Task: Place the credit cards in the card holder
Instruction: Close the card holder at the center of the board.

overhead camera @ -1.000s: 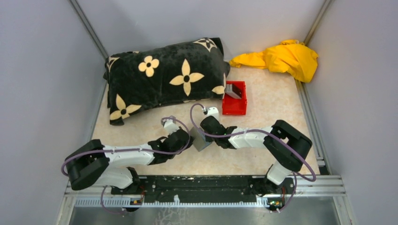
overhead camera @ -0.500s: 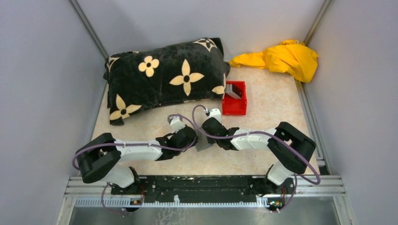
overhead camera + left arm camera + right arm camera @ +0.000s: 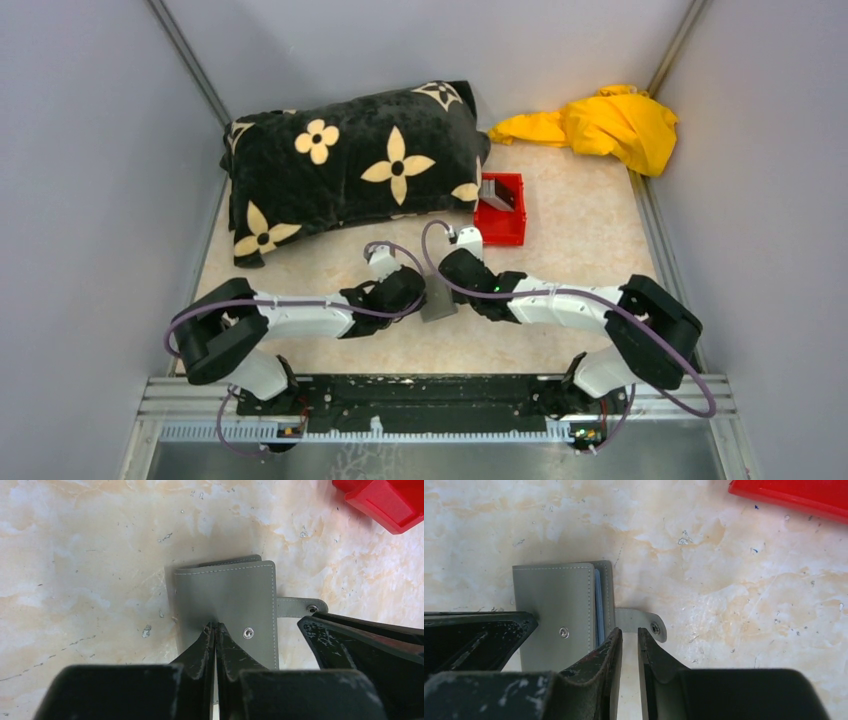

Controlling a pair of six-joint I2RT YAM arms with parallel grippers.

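Beige marbled desk (image 3: 570, 215) | small grey folding card holder (image 3: 225, 600) lies flat mid-desk, strap (image 3: 639, 620) unsnapped | left gripper (image 3: 215, 625) together, has slid forward onto its cover | right gripper (image 3: 629, 632) slightly apart at the strap | judgement: holder pinned, opening comes next

I see the small flat grey folding card holder (image 3: 437, 300) at the centre of the overhead view, lying flat and folded shut on the beige marbled worktop (image 3: 570, 215). Pale stitching edges its cover, which carries a metal snap stud. Its strap tab sticks out unfastened to the right, flat on the worktop. A thin blue strip shows between the covers on that side. Thin grey credit cards (image 3: 497, 195) lean tilted inside the small red plastic bin (image 3: 500, 238), above centre; I can't count them.
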